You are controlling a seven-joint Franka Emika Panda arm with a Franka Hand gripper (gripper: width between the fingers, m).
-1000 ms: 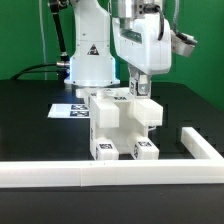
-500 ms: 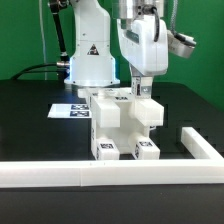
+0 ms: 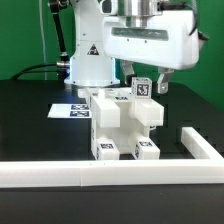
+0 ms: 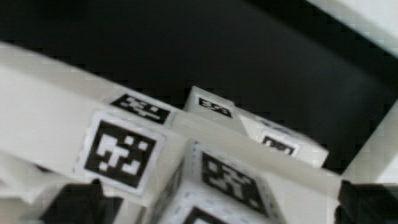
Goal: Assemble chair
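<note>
While jaws gape above, chair [image 3: 115,125] stands beside rail [image 3: 60,175].

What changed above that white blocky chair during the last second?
The glossy white end effector turned slightly about its upright axis above the white matte plastic chair, so its broad face now shows. A small white tagged block shows between its jaws; it is not clamped. The chair, the flat white marker board and the long white border rail stayed put.
</note>
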